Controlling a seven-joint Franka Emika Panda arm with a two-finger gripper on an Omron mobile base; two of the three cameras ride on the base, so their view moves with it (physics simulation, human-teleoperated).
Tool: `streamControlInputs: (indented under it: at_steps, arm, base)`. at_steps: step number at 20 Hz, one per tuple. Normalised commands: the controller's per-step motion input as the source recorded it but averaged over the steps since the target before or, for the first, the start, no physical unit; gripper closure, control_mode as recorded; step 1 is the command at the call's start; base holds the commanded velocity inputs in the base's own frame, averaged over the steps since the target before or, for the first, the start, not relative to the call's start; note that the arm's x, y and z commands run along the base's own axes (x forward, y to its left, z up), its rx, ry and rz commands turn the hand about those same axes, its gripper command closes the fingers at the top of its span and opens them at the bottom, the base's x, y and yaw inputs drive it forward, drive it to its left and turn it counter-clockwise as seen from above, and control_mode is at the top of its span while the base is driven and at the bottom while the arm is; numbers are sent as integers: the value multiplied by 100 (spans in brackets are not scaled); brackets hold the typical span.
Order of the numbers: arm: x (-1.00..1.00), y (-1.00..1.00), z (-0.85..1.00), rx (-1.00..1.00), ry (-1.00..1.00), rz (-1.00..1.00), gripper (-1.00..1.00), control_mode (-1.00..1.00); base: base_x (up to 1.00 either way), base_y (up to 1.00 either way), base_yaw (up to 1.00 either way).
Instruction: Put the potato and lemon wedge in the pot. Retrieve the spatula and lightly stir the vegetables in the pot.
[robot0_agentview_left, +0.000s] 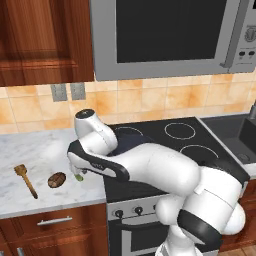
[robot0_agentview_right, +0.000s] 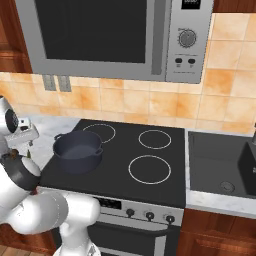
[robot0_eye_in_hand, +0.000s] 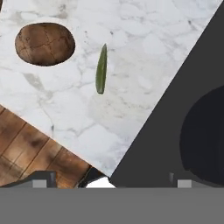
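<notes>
On the marble worktop (robot0_agentview_left: 30, 150) left of the stove (robot0_agentview_right: 150, 165), the potato (robot0_agentview_left: 57, 179) and the spatula (robot0_agentview_left: 25, 179) lie near the front edge, the spatula further left, and the lemon wedge (robot0_agentview_left: 78, 176) lies just beside the potato towards the stove, half hidden under the arm's wrist. The hand view shows the wedge clear of the potato, and the gripper (robot0_eye_in_hand: 111, 183) above them with its fingertips (robot0_eye_in_hand: 40, 183) spread wide and holding nothing. The right base view shows the pot (robot0_agentview_right: 78, 149) on the stove's front left corner, hidden behind the arm in the left base view.

Even, shadowless rendered light; slightly soft, no glare.
</notes>
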Motion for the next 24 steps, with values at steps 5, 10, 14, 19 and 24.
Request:
streamControlInputs:
  at_steps: [5, 10, 14, 19, 24]
  arm:
    - [48, 64, -39, 0, 8, -3, -100, -100]
    - [0, 35, -15, 0, 16, 0, -100, -100]
    - [4, 19, -24, 0, 14, 0, -100, -100]
    - [9, 6, -36, 0, 1, 0, -100, -100]
    - [0, 0, -18, 0, -1, 0, -100, -100]
  base:
    - [0, 0, 0]
    - [0, 0, 0]
    - [0, 0, 0]
    - [0, 0, 0]
    - [0, 0, 0]
